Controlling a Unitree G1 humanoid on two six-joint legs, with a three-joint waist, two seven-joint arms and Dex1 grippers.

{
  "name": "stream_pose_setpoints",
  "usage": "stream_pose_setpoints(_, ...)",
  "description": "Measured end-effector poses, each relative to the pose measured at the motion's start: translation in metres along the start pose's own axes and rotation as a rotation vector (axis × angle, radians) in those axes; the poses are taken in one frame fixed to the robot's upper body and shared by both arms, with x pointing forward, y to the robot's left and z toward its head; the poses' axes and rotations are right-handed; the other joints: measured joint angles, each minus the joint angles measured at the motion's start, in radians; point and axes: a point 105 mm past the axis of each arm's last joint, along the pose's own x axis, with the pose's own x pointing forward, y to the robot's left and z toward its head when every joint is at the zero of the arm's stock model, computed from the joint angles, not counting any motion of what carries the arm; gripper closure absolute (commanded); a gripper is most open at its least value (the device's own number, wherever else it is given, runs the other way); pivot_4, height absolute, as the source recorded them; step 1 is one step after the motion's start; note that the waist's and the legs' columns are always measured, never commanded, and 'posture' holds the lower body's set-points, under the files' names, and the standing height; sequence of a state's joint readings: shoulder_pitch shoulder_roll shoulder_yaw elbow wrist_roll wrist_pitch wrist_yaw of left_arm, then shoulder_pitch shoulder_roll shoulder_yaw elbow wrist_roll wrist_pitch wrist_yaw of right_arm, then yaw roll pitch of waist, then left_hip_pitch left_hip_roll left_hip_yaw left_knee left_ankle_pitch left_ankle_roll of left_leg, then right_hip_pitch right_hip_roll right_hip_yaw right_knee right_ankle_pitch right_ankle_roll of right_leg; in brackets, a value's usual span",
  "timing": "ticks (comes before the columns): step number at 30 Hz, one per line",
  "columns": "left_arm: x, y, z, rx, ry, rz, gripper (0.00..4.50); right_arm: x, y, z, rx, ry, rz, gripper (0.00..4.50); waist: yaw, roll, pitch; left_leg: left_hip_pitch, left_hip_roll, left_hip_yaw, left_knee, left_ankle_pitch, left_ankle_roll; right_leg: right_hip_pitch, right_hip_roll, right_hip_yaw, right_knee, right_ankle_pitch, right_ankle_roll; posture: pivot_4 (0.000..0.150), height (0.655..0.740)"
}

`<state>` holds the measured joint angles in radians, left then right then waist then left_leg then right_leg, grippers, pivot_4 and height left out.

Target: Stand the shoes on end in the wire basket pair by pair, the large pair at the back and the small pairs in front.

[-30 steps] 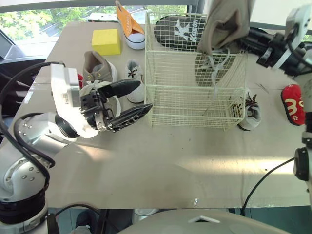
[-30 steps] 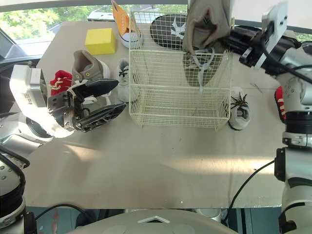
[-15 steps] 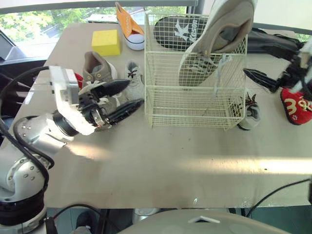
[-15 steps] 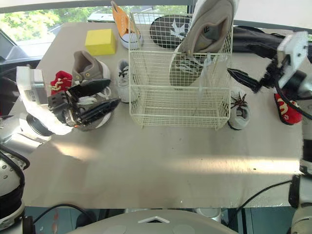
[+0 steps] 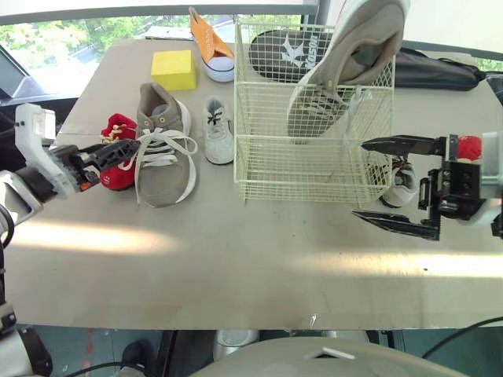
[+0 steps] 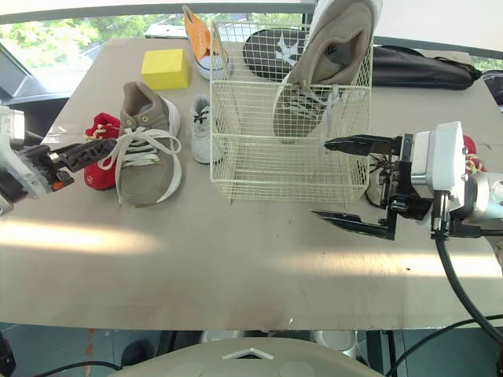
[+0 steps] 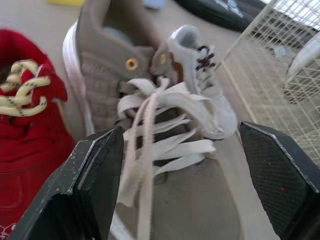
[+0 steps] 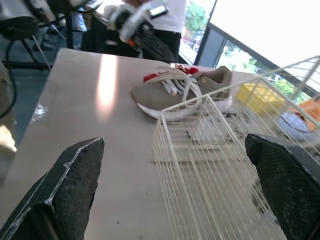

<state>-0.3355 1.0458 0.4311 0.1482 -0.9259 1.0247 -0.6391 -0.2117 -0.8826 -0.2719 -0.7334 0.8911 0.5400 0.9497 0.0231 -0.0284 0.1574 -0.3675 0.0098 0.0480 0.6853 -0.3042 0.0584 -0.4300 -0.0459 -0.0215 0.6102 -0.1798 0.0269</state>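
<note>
Shoe (image 5: 161,153) in grey lies just ahead of our left end effector (image 7: 181,129), crosswise to its reach; it gapes wide, empty.

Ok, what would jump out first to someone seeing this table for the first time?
First the big grey shoe, propped on end in the wire basket at mid-table and sticking out above its rim. Next the second grey shoe lying flat left of the basket, laces loose, with the open left gripper pointed at it. The open right gripper hangs at the basket's front right corner.
</note>
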Motion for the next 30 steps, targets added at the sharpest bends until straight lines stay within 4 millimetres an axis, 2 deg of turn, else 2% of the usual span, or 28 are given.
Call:
stream_pose_setpoints(2,0.012,0.007,0.001,-0.033,0.036,0.004,0.51,0.004,0.004,0.001,0.005,-0.012,0.009,0.04,-0.001,-0.002,-0.001,-0.002,0.0,-0.001,-0.001,0.003,-0.004,-0.001,-0.001,-0.004,0.0,0.003,-0.004,0.15,0.74)
stream_pose_setpoints(9,0.026,0.018,-0.001,-0.066,0.132,-0.001,0.51,0.005,0.007,-0.002,0.031,-0.01,-0.02,0.04,-0.005,-0.002,-0.001,-0.005,-0.001,-0.003,-0.004,0.002,-0.004,-0.003,-0.003,-0.01,-0.001,0.002,-0.004,0.15,0.74)
stream_pose_setpoints(11,0.029,0.026,-0.01,-0.078,0.188,0.031,0.51,0.007,0.01,0.0,0.024,-0.015,-0.019,0.04,-0.006,-0.002,-0.001,-0.005,-0.001,-0.002,-0.003,0.002,-0.004,-0.003,-0.003,-0.01,-0.001,0.002,-0.004,0.15,0.74)
stream_pose_setpoints(13,0.035,0.028,-0.021,-0.089,0.234,0.032,1.04,0.007,0.012,0.001,0.028,-0.019,-0.018,0.0,-0.006,-0.003,-0.001,-0.005,-0.001,-0.002,-0.001,0.001,-0.003,-0.003,-0.004,-0.01,-0.001,0.002,-0.004,0.15,0.74)
stream_pose_setpoints(14,0.036,0.03,-0.02,-0.081,0.24,0.038,1.38,0.007,0.013,0.001,0.029,-0.018,-0.021,0.0,-0.006,-0.003,-0.002,-0.005,-0.001,-0.002,-0.001,0.0,-0.002,-0.002,-0.004,-0.01,-0.001,0.002,-0.004,0.15,0.74)
stream_pose_setpoints(15,0.036,0.033,-0.022,-0.072,0.257,0.053,1.54,0.007,0.012,0.001,0.027,-0.016,-0.029,0.0,-0.006,-0.003,-0.002,-0.005,-0.001,-0.002,-0.001,-0.001,0.0,-0.002,-0.005,-0.01,-0.001,0.002,-0.004,0.15,0.74)
stream_pose_setpoints(16,0.036,0.034,-0.022,-0.07,0.258,0.055,2.09,0.006,0.012,0.001,0.029,-0.015,-0.031,0.0,-0.007,-0.003,-0.002,-0.004,-0.001,-0.001,-0.001,-0.001,0.001,-0.002,-0.006,-0.009,0.0,0.002,-0.003,0.15,0.74)
stream_pose_setpoints(17,0.039,0.034,-0.024,-0.066,0.263,0.049,2.19,0.005,0.012,0.0,0.031,-0.011,-0.037,0.0,-0.006,-0.001,-0.003,-0.004,-0.001,-0.001,-0.001,-0.001,0.001,-0.002,-0.007,-0.009,0.0,0.002,-0.004,0.15,0.74)
stream_pose_setpoints(22,0.05,0.032,-0.028,-0.053,0.259,0.022,3.86,0.004,0.012,0.002,0.03,-0.007,-0.051,0.0,0.008,0.005,-0.006,-0.004,-0.002,-0.002,0.0,-0.001,0.001,-0.002,-0.008,-0.01,0.0,0.002,-0.004,0.15,0.74)
stream_pose_setpoints(23,0.05,0.032,-0.028,-0.05,0.256,0.016,3.99,0.003,0.013,0.002,0.035,-0.007,-0.05,0.0,0.01,0.005,-0.006,-0.004,-0.002,-0.002,0.0,-0.001,0.002,-0.002,-0.008,-0.01,0.0,0.002,-0.004,0.15,0.74)
stream_pose_setpoints(27,0.046,0.031,-0.028,-0.073,0.211,-0.007,4.0,0.003,0.015,0.0,0.054,-0.006,-0.045,0.0,0.012,0.005,-0.007,-0.004,-0.002,-0.001,0.0,-0.002,0.003,-0.002,-0.008,-0.009,-0.001,0.002,-0.004,0.15,0.74)
stream_pose_setpoints(30,0.027,0.022,-0.032,-0.158,0.148,-0.054,4.04,-0.002,0.013,-0.001,0.061,0.0,-0.073,0.0,-0.002,-0.001,-0.005,-0.012,-0.001,-0.004,0.002,0.0,-0.001,-0.007,-0.009,-0.01,-0.001,0.002,-0.003,0.15,0.74)
